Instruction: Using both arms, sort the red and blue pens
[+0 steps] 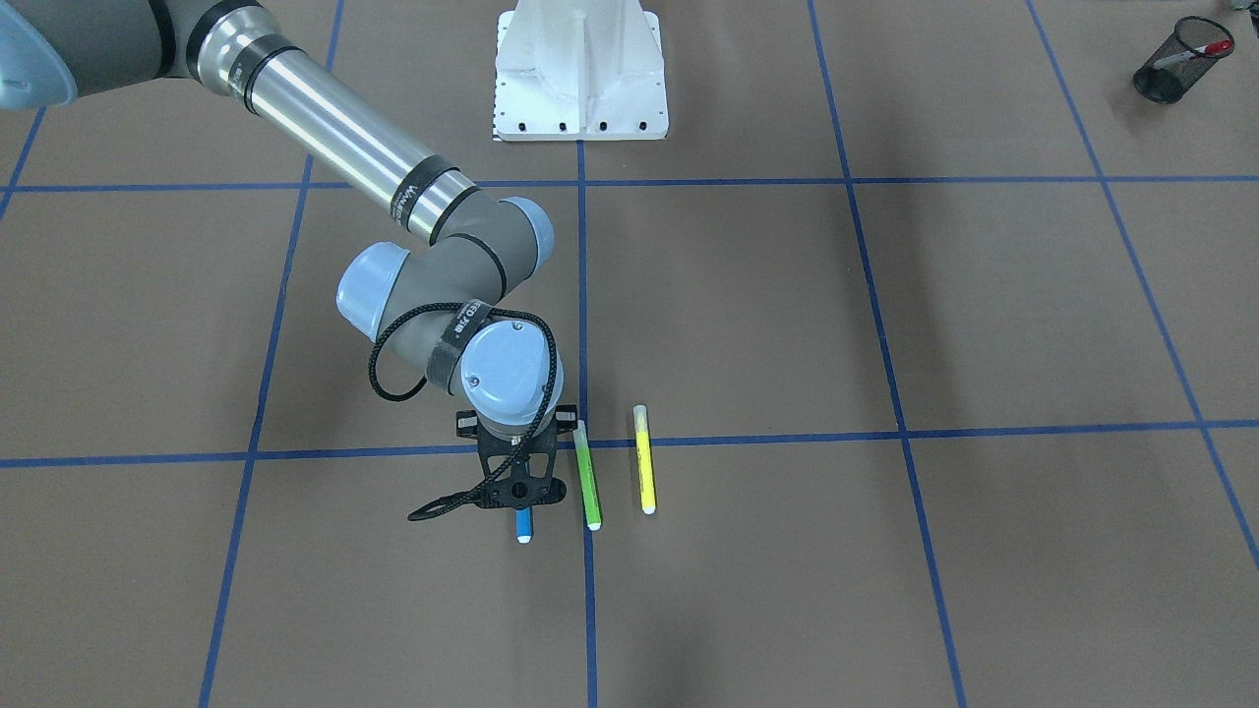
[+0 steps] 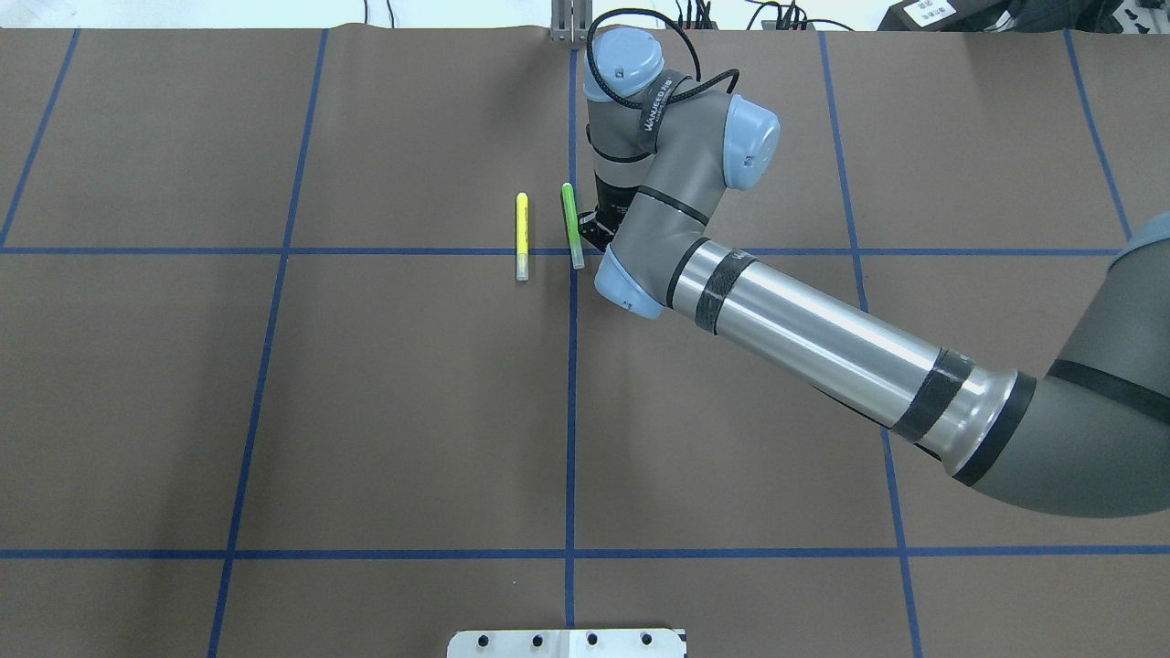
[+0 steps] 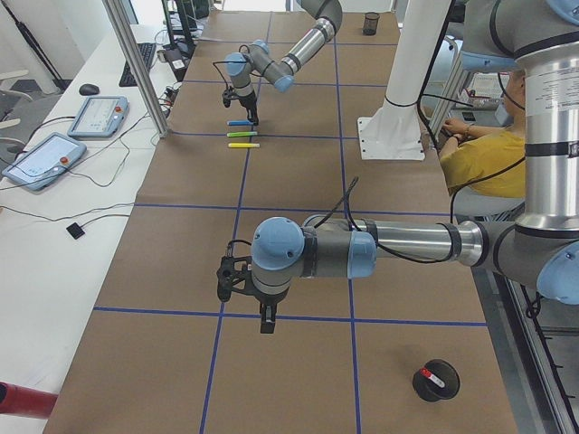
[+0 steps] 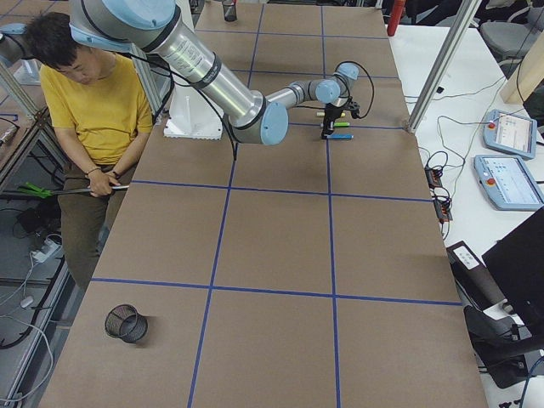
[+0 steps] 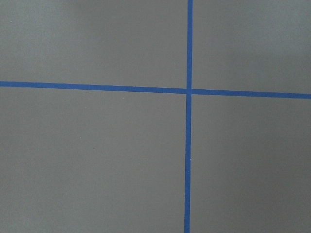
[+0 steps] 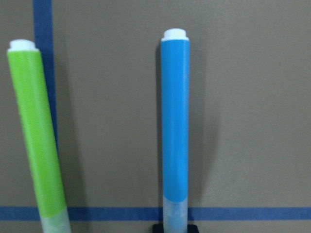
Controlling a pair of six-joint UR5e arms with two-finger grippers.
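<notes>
The blue pen (image 6: 175,121) lies flat on the brown table, its white end (image 1: 524,536) sticking out below my right gripper (image 1: 522,503). That gripper points straight down, low over the pen's capped half. Its jaws are hidden by the wrist and bracket, so I cannot tell whether they are open or shut. The red pen (image 1: 1195,54), white-barrelled with a red cap, stands in a black mesh cup (image 1: 1161,79) at the table's far end. My left gripper (image 3: 265,321) hangs over bare table near that cup (image 3: 436,380); I cannot tell its state.
A green marker (image 1: 588,477) lies just beside the blue pen, and a yellow marker (image 1: 644,462) lies beyond it, all roughly parallel. The white pedestal base (image 1: 580,74) stands mid-table. A second mesh cup (image 3: 371,23) sits at the far end. A seated person (image 4: 89,102) is beside the table.
</notes>
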